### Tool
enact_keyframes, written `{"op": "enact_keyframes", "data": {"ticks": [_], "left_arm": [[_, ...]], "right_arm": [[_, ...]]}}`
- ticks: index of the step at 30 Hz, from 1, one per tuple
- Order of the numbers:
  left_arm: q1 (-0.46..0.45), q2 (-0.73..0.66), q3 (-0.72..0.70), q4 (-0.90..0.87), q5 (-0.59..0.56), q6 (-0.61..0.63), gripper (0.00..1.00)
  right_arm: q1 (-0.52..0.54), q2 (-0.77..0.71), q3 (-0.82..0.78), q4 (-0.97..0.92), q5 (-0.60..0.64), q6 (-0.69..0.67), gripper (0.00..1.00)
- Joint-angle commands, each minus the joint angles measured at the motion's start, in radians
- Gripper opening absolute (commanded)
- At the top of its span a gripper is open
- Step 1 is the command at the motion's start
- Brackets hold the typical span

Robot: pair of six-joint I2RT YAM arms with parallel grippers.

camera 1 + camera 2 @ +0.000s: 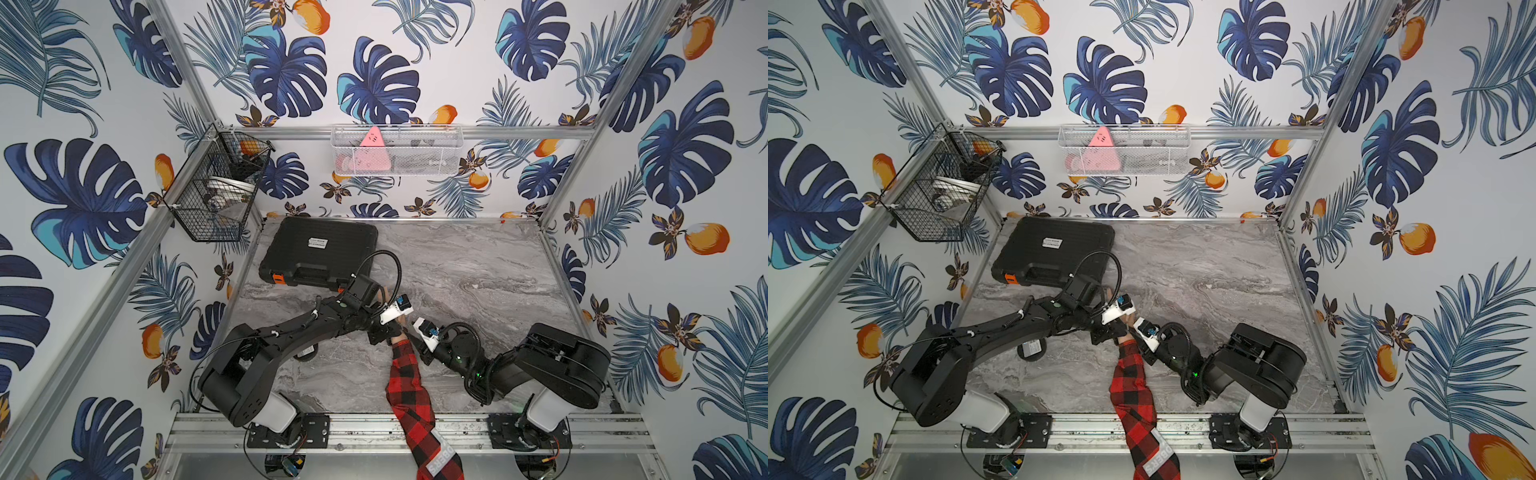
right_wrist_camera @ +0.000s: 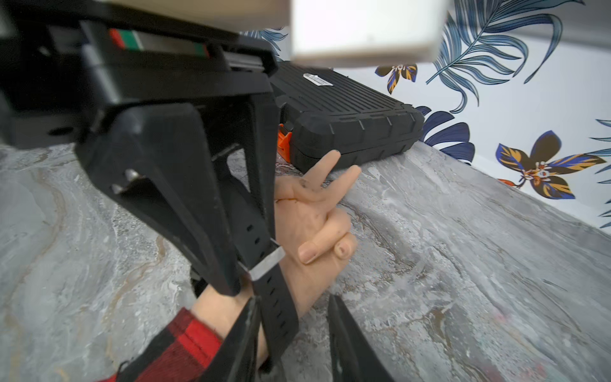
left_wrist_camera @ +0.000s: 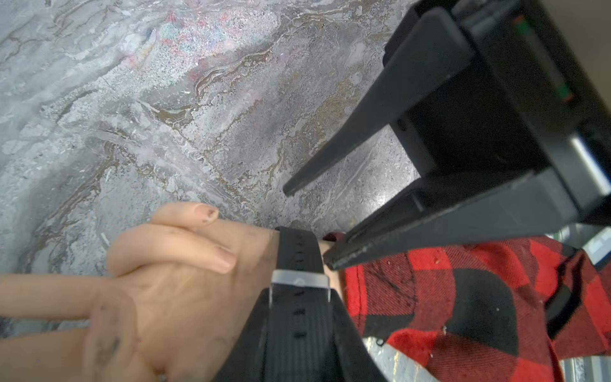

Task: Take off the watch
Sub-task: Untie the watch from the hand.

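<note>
The watch (image 3: 299, 317) strap wraps across the dummy arm (image 1: 409, 382), which points far; the left gripper (image 3: 309, 225) and the right gripper (image 2: 293, 299) straddle it from either side, the left clamping the strap, the right with its jaws still apart.

The marbled surface (image 1: 478, 266) lay bare to the right of the mannequin hand (image 2: 317, 211), giving free passage there. The black tool case (image 1: 320, 253) blocked the far left corner, just beyond the fingertips (image 2: 334, 157), and both arms crowded the wrist from either side
</note>
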Motion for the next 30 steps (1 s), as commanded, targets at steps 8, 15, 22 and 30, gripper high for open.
{"op": "enact_keyframes", "data": {"ticks": [8,15,22,30], "left_arm": [[-0.008,-0.001,0.011,0.025,0.039,-0.024,0.14],[-0.009,-0.011,0.004,0.025,0.045,-0.018,0.14],[-0.011,-0.012,0.005,0.027,0.058,-0.018,0.14],[-0.023,-0.016,0.006,0.022,0.031,-0.024,0.14]], "right_arm": [[0.027,0.03,0.08,-0.056,0.067,-0.019,0.31],[0.027,0.08,0.069,-0.016,0.103,-0.02,0.24],[0.028,0.1,0.054,0.026,0.128,-0.02,0.23],[0.03,0.086,0.078,-0.013,0.159,-0.011,0.0]]}}
